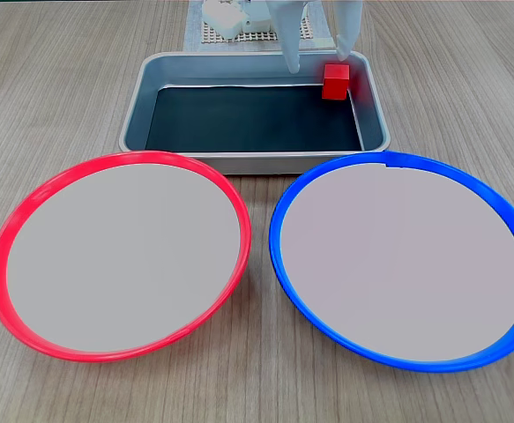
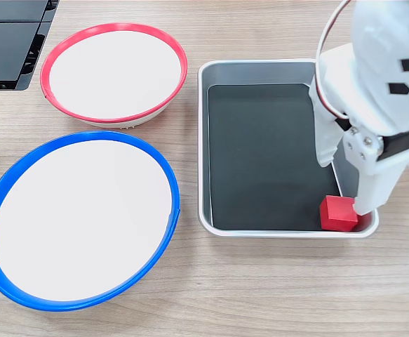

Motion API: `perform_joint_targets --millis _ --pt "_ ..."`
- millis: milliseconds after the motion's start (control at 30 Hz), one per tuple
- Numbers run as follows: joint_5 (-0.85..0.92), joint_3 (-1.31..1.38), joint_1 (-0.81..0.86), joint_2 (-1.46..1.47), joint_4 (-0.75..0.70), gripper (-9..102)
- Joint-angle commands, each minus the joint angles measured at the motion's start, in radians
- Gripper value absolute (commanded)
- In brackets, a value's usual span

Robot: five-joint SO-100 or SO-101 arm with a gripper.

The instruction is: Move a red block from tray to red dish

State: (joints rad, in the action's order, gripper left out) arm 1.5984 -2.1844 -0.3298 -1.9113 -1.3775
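Observation:
The red block (image 1: pixel 336 81) (image 2: pixel 338 213) sits in a corner of the silver tray (image 1: pixel 239 163) (image 2: pixel 203 140), on its black bottom: the far right corner in one fixed view, the lower right corner in the other. My white gripper (image 1: pixel 316 57) (image 2: pixel 344 184) hangs over that end of the tray, open, its fingers spread wide. One fingertip (image 2: pixel 366 205) stands right beside the block; the other fingertip (image 2: pixel 323 160) is well away from it. Nothing is held. The red dish (image 1: pixel 1 264) (image 2: pixel 113 28) has only its pale grey inside showing.
A blue-rimmed dish (image 1: pixel 279 229) (image 2: pixel 169 182) of the same size lies beside the red one, in front of the tray. A black flat object (image 2: pixel 8 42) lies at the table's upper left. The arm's white base on a mesh mat (image 1: pixel 230 26) stands behind the tray.

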Motion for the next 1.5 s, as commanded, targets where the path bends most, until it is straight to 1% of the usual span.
perform_joint_targets --millis 0,100,267,633,833,1200,1267,1467 --pt "-0.037 0.029 -0.014 0.002 0.005 24" --pt "-0.063 0.018 -0.023 0.002 0.034 24" --pt "-0.066 -0.029 -0.012 0.002 0.121 25" --pt "-0.002 -0.117 0.021 -0.002 0.153 26" --pt "0.023 -0.13 0.054 0.003 0.184 17" --pt "0.028 -0.137 0.069 0.006 0.256 15" --pt "0.028 -0.141 0.071 0.006 0.259 12" --pt "0.035 -0.146 0.077 0.012 0.259 10"
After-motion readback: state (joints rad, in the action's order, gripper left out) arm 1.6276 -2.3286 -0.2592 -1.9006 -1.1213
